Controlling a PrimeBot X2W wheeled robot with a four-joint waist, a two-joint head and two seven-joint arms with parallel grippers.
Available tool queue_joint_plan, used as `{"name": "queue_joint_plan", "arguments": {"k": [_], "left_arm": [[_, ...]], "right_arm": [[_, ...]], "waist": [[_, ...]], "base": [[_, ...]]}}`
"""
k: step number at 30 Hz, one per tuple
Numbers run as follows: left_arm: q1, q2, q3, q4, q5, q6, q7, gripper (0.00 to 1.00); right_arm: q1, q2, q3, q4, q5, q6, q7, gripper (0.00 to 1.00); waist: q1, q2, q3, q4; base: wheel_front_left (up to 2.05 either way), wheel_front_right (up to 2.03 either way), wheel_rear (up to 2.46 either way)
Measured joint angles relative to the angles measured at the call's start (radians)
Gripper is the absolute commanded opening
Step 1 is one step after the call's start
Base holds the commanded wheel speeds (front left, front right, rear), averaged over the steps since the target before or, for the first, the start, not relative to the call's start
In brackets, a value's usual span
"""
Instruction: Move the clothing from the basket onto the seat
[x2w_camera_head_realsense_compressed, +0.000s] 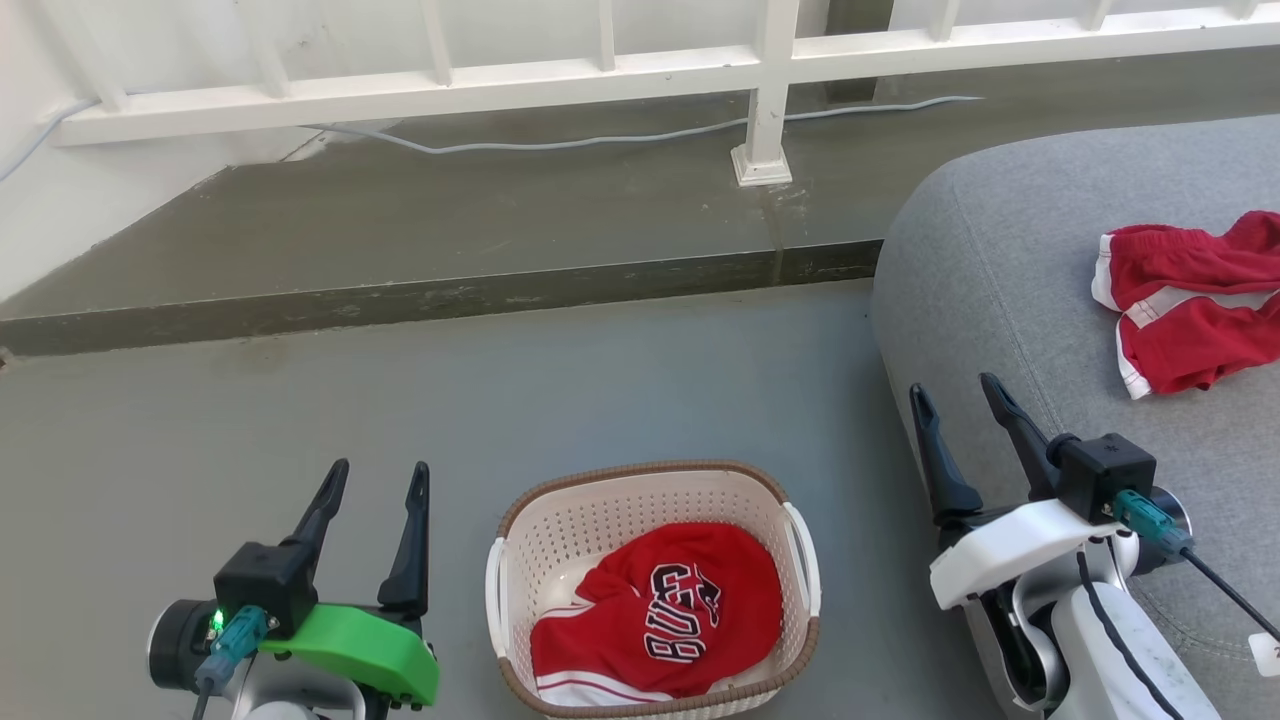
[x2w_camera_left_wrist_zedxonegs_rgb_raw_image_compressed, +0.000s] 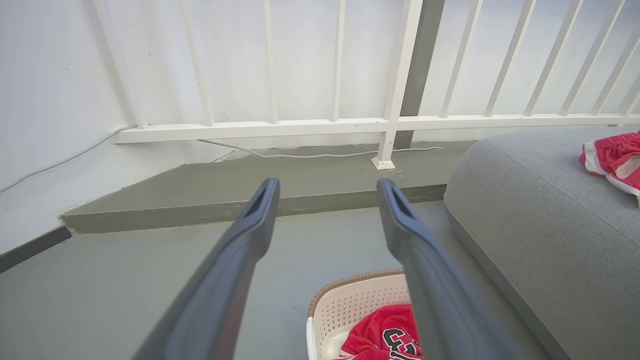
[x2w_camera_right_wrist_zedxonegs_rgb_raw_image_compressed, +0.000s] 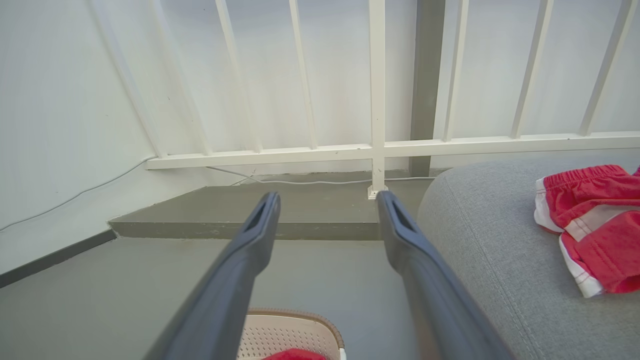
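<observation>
Red cloth lay in two places. A crumpled jersey (x2w_camera_head_realsense_compressed: 660, 610) with black-and-white lettering was heaped in the basket (x2w_camera_head_realsense_compressed: 640, 468) on the floor (x2w_camera_head_realsense_compressed: 400, 400), near the rounded left corner of the seat (x2w_camera_head_realsense_compressed: 1000, 280). The shorts (x2w_camera_head_realsense_compressed: 1190, 300) rested on the seat, well in from that corner. The left gripper (x2w_camera_head_realsense_compressed: 382, 472) hung beside the basket and the right gripper (x2w_camera_head_realsense_compressed: 950, 385) over the seat's near edge, both spread wide and empty. The jersey looked light, limp and slightly slick. I'd pinch a raised fold near its middle, deep enough not to slip.
</observation>
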Motion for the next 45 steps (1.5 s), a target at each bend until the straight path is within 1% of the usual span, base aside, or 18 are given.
{"name": "queue_joint_plan", "arguments": {"k": [2,3,7,8,12,19,20,26,36,42,45], "left_arm": [[0.006,-0.002,0.003,-0.003,0.003,0.000,0.000,1.00],[0.007,-0.003,0.005,-0.005,0.005,0.000,0.000,1.00],[0.017,-0.010,0.021,-0.019,0.007,0.000,0.000,1.00],[0.021,-0.013,0.023,-0.022,0.008,0.000,0.000,1.00],[0.028,-0.019,0.031,-0.027,0.037,0.004,0.000,1.00],[0.031,-0.023,0.048,-0.037,0.047,0.004,0.010,1.00],[0.033,-0.023,0.048,-0.038,0.051,0.004,0.010,1.00],[0.042,-0.029,0.049,-0.055,0.059,0.005,0.022,1.00],[0.043,-0.042,0.054,-0.068,0.068,0.005,0.033,1.00],[0.043,-0.045,0.052,-0.093,0.072,0.005,0.044,1.00],[0.043,-0.045,0.043,-0.097,0.097,0.005,0.054,1.00]], "right_arm": [[0.005,0.000,0.000,-0.009,0.000,-0.001,0.001,1.00],[0.006,0.000,0.000,-0.014,0.000,-0.009,0.002,1.00],[0.022,0.001,0.000,-0.031,0.000,-0.011,0.011,1.00],[0.022,0.001,0.000,-0.037,0.000,-0.017,0.014,1.00],[0.023,0.001,0.001,-0.055,0.003,-0.018,0.024,1.00],[0.041,0.001,0.003,-0.078,0.005,-0.019,0.039,1.00],[0.041,0.001,0.004,-0.082,0.005,-0.027,0.040,1.00],[0.041,0.002,0.006,-0.105,0.006,-0.034,0.050,1.00],[0.046,0.002,0.012,-0.138,0.006,-0.035,0.067,1.00],[0.047,0.002,0.022,-0.169,0.006,-0.035,0.080,1.00],[0.047,0.002,0.023,-0.189,0.006,-0.035,0.081,1.00]], "waist": [[0.0000,0.0000,0.000,0.000],[0.0000,0.0000,0.000,0.000],[0.0000,0.0000,0.002,0.000],[0.0000,0.0000,0.002,-0.001],[0.0000,0.0000,0.004,-0.002],[0.0000,0.0000,0.008,-0.002],[0.0000,0.0000,0.009,-0.003],[0.0000,0.0000,0.014,-0.004],[0.0000,0.0000,0.026,-0.011],[0.0000,0.0000,0.053,-0.019],[0.0000,0.0000,0.075,-0.024]], "base": [[0.00,0.00,0.00],[0.00,0.00,0.00],[0.00,0.00,0.00],[0.00,0.00,0.00],[0.00,0.00,0.00],[0.00,0.00,0.00],[0.00,0.00,0.00],[0.00,0.00,0.00],[0.00,0.00,0.00],[0.00,0.00,0.00],[0.00,0.00,0.00]]}}
